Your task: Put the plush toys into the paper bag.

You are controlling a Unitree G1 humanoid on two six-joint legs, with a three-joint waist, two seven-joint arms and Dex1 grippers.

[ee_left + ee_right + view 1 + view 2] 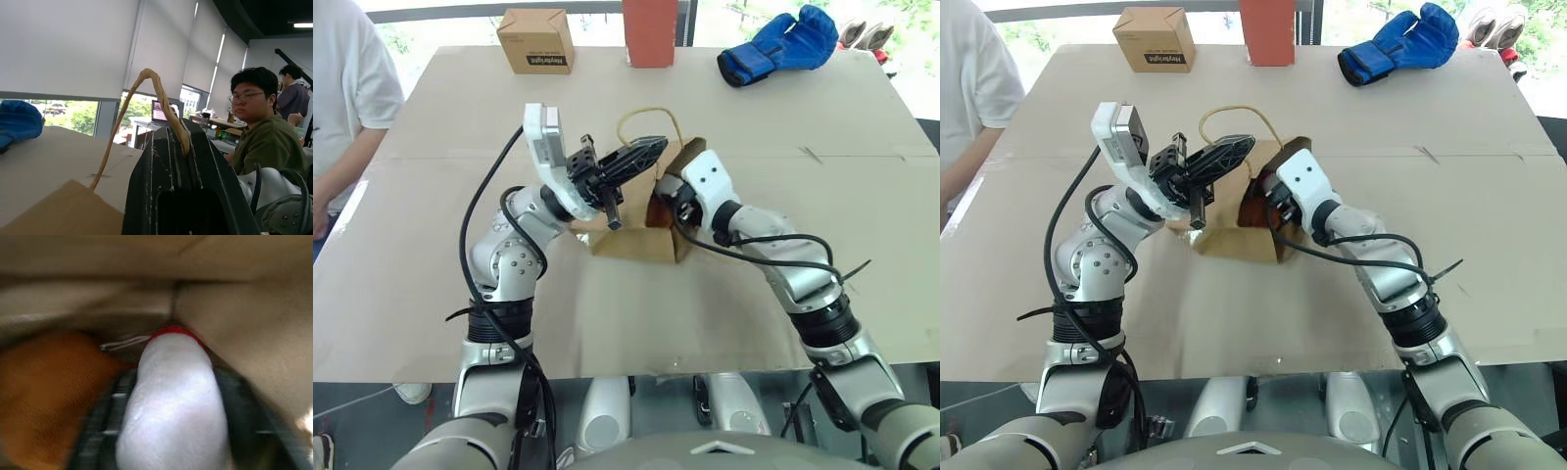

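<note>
Both arms were built of silver-grey metal segments with black ribbed rings at the joints, and small screws showed on the rounded housings. The left gripper (641, 157) had two black fingers with ridged faces, mounted on a black bracket under a white, boxy wrist-camera housing. A thick black cable looped from that housing down along the arm. The right wrist wore a smooth white shell with two small dark holes, and black cables trailed back from it over the forearm.

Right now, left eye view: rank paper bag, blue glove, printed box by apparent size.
1. Paper bag, largest, though partly hidden by the arms.
2. Blue glove.
3. Printed box, close to the glove; unsure between them.
</note>
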